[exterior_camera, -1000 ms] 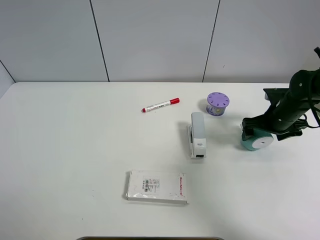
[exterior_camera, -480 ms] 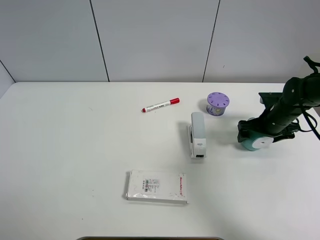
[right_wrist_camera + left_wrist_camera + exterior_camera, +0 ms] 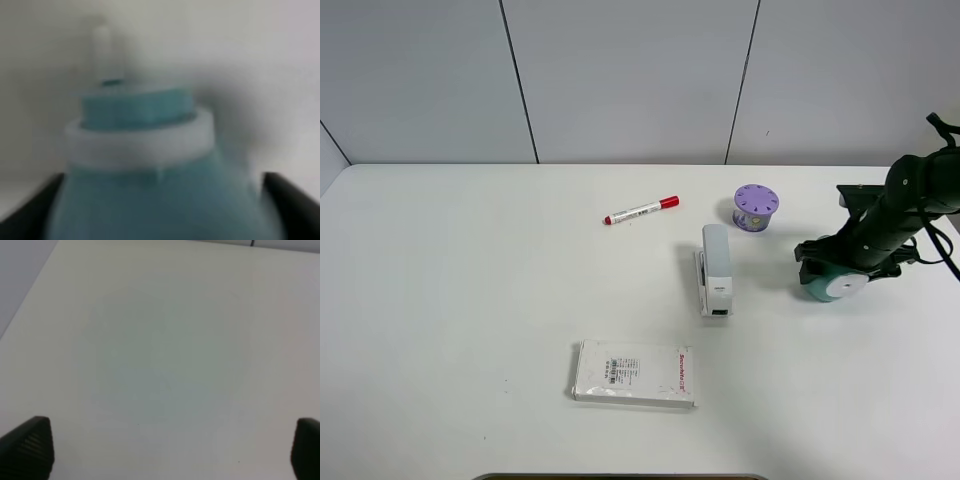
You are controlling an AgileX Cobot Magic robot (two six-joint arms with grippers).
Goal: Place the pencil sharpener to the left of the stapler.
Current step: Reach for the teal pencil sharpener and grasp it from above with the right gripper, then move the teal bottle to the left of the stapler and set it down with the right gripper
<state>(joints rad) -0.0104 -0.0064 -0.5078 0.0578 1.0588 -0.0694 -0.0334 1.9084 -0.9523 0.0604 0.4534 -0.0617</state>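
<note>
The pencil sharpener [image 3: 833,285] lies on its side near the table's [image 3: 470,300] right edge, white face toward the front edge, still well right of the stapler [image 3: 716,268]. Over the last second the right gripper [image 3: 838,266] has sunk from above to straddle it, while the sharpener has barely shifted. In the right wrist view the fingers [image 3: 30,205] flank the teal body; whether they press it cannot be told. The grasp seems to be forming, with no lift yet. The left gripper [image 3: 165,450] hangs spread wide over bare table
</note>
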